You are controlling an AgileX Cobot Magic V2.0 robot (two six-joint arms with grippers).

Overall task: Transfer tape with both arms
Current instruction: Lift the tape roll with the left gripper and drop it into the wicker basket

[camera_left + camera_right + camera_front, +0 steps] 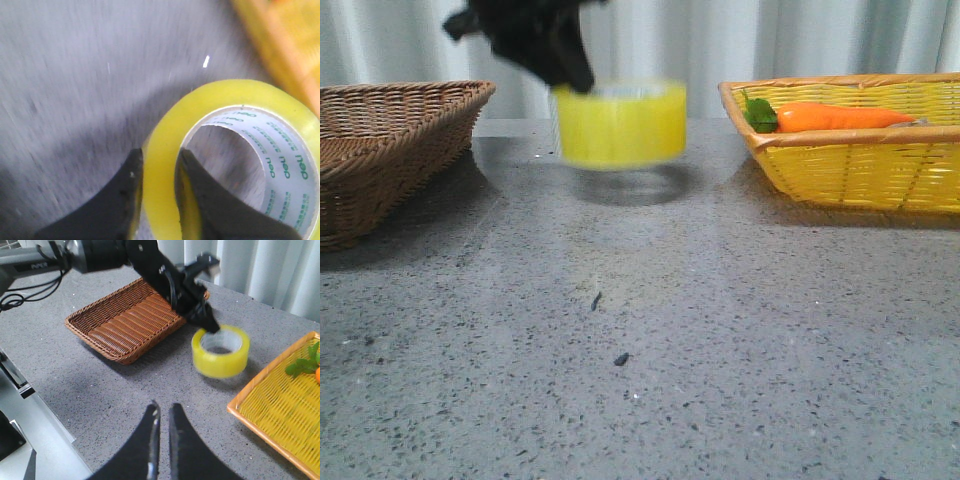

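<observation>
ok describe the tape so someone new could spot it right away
On the grey speckled table, look between the brown wicker basket and the yellow basket. The tape hangs there in the left gripper, one finger inside its core. It is the only translucent yellow ring.

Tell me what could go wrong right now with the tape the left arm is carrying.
The left gripper pinches only one wall of the tape, one finger inside the core and one outside, so the roll could swing or slip. The roll looks blurred above the table, suggesting fast motion that could shake it loose. The right gripper is nearly closed and well short of the roll, so it isn't ready to receive it.
</observation>
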